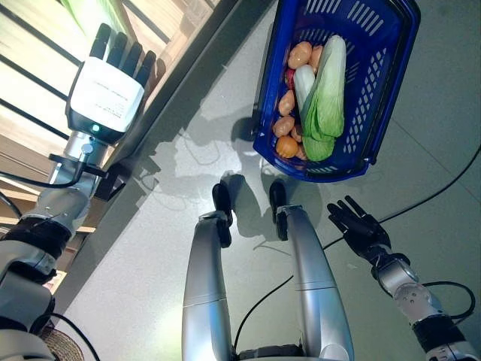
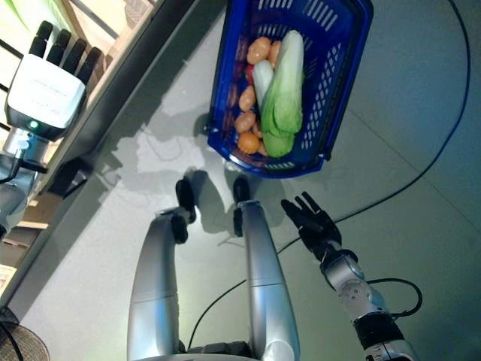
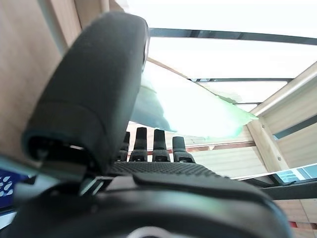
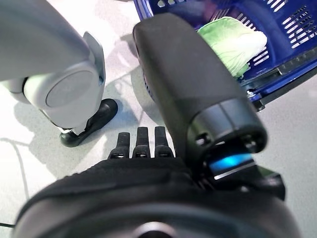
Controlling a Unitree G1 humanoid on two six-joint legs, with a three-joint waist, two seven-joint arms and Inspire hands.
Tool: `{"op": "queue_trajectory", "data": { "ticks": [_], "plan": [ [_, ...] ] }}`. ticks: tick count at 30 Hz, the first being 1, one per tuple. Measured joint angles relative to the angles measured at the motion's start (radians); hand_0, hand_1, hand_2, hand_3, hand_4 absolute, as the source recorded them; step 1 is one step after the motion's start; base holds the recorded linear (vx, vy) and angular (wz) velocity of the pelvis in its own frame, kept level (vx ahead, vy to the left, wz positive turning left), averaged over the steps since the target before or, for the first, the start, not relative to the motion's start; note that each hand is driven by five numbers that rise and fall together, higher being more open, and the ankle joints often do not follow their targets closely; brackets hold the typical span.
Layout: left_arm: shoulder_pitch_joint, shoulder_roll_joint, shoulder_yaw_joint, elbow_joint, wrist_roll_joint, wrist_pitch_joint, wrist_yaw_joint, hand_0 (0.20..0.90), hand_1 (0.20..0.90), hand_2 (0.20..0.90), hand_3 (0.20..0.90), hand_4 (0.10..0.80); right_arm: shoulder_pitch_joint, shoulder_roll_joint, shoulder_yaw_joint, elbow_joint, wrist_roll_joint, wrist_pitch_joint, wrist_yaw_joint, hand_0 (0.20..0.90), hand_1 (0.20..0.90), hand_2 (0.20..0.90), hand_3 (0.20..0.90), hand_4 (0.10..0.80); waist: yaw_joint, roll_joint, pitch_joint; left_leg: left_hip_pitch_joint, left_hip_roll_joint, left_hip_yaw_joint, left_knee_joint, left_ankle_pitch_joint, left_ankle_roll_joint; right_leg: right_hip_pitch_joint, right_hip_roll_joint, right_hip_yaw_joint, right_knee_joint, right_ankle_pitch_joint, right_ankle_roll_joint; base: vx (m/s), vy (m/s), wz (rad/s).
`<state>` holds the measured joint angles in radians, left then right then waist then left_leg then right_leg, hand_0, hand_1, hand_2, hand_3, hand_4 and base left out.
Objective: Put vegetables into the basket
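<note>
A blue plastic basket [image 1: 391,68] stands on the grey floor ahead of me. Inside it lie a pale green leafy cabbage [image 1: 327,98], a white radish [image 1: 303,81] and several orange and tan round vegetables [image 1: 285,101]. My left hand [image 1: 113,71] is raised at the far left over a wooden shelf, fingers straight, holding nothing. A light green leafy vegetable [image 3: 198,111] shows past its fingers in the left wrist view, apart from them. My right hand [image 1: 361,226] hangs low at the right, below the basket, fingers spread and empty.
A slatted wooden shelf unit [image 1: 30,90] runs along the left with a dark metal edge [image 1: 180,83]. The grey floor [image 1: 436,150] spreads around the basket.
</note>
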<state>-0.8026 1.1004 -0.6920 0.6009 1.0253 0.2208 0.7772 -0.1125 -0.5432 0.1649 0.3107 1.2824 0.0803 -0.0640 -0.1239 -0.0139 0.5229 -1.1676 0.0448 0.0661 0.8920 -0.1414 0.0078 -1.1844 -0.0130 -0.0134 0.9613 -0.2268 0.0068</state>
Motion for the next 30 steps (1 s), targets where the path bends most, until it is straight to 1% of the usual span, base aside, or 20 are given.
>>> {"op": "queue_trajectory", "data": {
  "ticks": [7,8,9,10,11,17,20,21,27,30],
  "plan": [
    [0.000,0.001,0.004,-0.001,0.025,0.002,-0.013,0.900,0.900,0.900,0.900,0.800,0.000,0.000,0.000,-0.003,0.022,0.003,0.000,0.900,0.900,0.900,0.900,0.800,-0.006,0.000,0.000,0.009,-0.002,0.001,-0.035,0.015,-0.001,0.009,0.000,0.001,-0.033,0.013,0.009,0.000,0.003,0.01],
    [-0.003,0.003,0.004,-0.001,0.028,0.002,-0.019,0.834,0.834,0.834,0.834,0.756,0.000,0.000,-0.001,-0.003,0.022,0.003,0.000,0.900,0.900,0.900,0.900,0.800,-0.009,0.000,0.000,0.009,-0.002,0.002,-0.033,0.015,-0.001,0.009,-0.001,0.002,-0.033,0.015,0.005,0.031,0.028,-0.03],
    [-0.008,0.005,0.003,-0.001,0.034,-0.001,-0.029,0.587,0.587,0.587,0.587,0.591,0.000,0.000,-0.001,-0.003,0.023,0.003,0.000,0.900,0.900,0.900,0.900,0.800,-0.011,0.000,0.000,0.009,-0.002,0.004,-0.032,0.015,-0.001,0.010,-0.001,0.003,-0.032,0.016,0.006,0.028,0.030,-0.03],
    [-0.012,0.005,0.003,-0.001,0.037,-0.004,-0.037,0.505,0.505,0.505,0.505,0.536,0.000,0.000,-0.001,-0.003,0.023,0.003,0.000,0.900,0.900,0.900,0.900,0.800,-0.011,0.000,0.000,0.009,-0.002,0.005,-0.031,0.015,0.000,0.010,-0.001,0.003,-0.032,0.016,0.006,0.020,0.035,-0.03],
    [-0.023,0.005,0.001,-0.004,0.042,-0.010,-0.046,0.300,0.300,0.300,0.300,0.400,0.000,0.000,-0.001,-0.003,0.023,0.003,0.000,0.900,0.900,0.900,0.900,0.800,-0.012,0.000,0.000,0.009,-0.002,0.008,-0.031,0.015,0.000,0.010,-0.001,0.005,-0.034,0.018,0.008,0.012,0.040,-0.03],
    [-0.074,0.014,-0.010,-0.017,0.039,-0.015,-0.086,0.300,0.300,0.300,0.300,0.400,0.000,0.000,-0.003,-0.005,0.024,0.004,0.000,0.900,0.900,0.900,0.900,0.800,-0.021,0.000,0.000,0.013,0.000,0.020,-0.046,0.019,0.013,0.009,-0.003,0.015,-0.052,0.023,0.015,0.021,0.030,-0.04],
    [-0.077,0.015,-0.010,-0.023,0.034,-0.017,-0.098,0.300,0.300,0.300,0.300,0.400,0.002,0.000,-0.004,-0.004,0.024,0.006,0.000,0.900,0.900,0.900,0.900,0.800,-0.021,0.000,0.000,0.017,-0.001,0.025,-0.059,0.022,0.014,0.010,-0.006,0.016,-0.063,0.029,0.016,0.013,0.013,-0.04],
    [-0.078,0.018,-0.010,-0.025,0.034,-0.017,-0.097,0.300,0.300,0.300,0.300,0.400,0.001,0.000,-0.005,-0.005,0.024,0.006,0.000,0.900,0.900,0.900,0.900,0.800,-0.019,0.000,0.000,0.020,-0.001,0.027,-0.073,0.027,0.015,0.011,-0.006,0.017,-0.076,0.038,0.020,0.000,0.000,0.00],
    [-0.078,0.023,-0.013,-0.030,0.029,-0.028,-0.108,0.300,0.300,0.300,0.300,0.400,0.001,0.000,-0.005,-0.005,0.025,0.008,0.000,0.900,0.900,0.900,0.900,0.800,-0.020,0.000,0.000,0.043,0.000,0.027,-0.098,0.035,0.010,0.036,-0.005,0.014,-0.105,0.049,0.017,0.000,0.000,0.00],
    [-0.087,0.023,-0.033,-0.026,0.020,-0.036,-0.111,0.300,0.300,0.300,0.300,0.400,0.001,0.000,-0.005,-0.006,0.025,0.008,0.000,0.900,0.900,0.900,0.900,0.800,-0.019,0.000,0.000,0.054,0.000,0.027,-0.098,0.034,0.012,0.048,-0.006,0.013,-0.106,0.048,0.016,0.000,0.000,0.00]
  ]
}}
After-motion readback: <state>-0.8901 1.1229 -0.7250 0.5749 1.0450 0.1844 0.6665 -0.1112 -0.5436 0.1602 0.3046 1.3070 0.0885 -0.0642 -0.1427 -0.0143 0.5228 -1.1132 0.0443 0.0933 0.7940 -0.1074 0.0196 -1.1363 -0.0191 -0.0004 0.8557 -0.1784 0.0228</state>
